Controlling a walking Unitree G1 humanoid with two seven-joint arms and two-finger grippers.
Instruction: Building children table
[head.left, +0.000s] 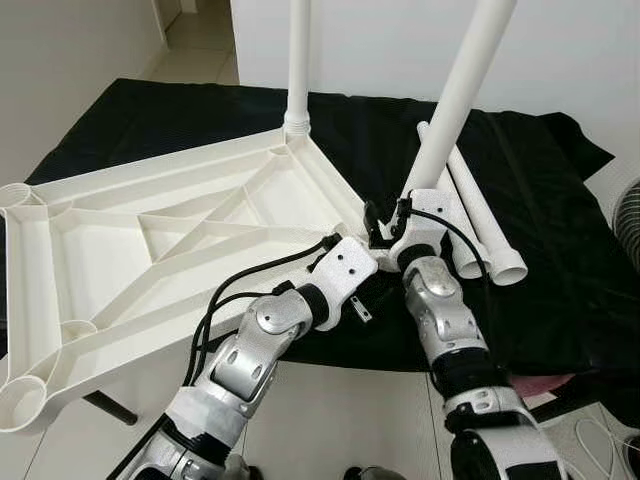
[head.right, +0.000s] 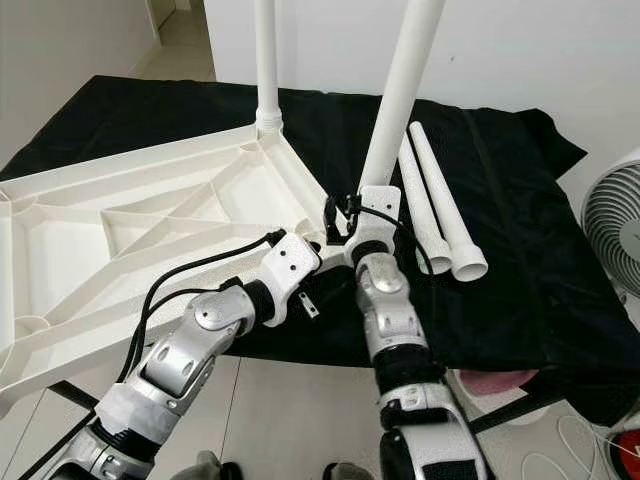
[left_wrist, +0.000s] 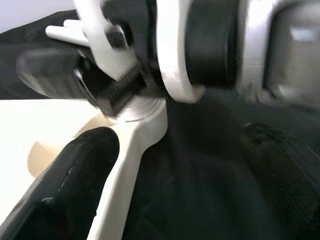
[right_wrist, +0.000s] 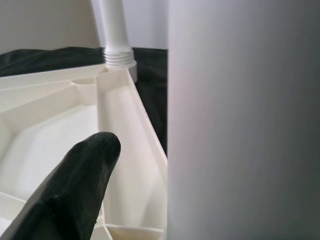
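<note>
The white tabletop (head.left: 150, 240) lies upside down on a black cloth (head.left: 560, 260). One white leg (head.left: 298, 60) stands upright in its far corner socket. A second leg (head.left: 455, 100) leans over the near right corner, and my right gripper (head.left: 392, 225) is open around its lower end. In the right wrist view that leg (right_wrist: 240, 120) is close beside one black finger (right_wrist: 75, 190); the other finger is hidden. My left gripper (left_wrist: 175, 150) is open just to the near side of the right one, its fingers (left_wrist: 75, 185) on either side of the tabletop's corner rim (left_wrist: 135, 145).
Two loose white legs (head.left: 480, 220) lie on the cloth to the right of my grippers. A white fan (head.right: 612, 225) stands at the far right. A pink object (head.right: 490, 383) lies on the floor by the cloth's near edge.
</note>
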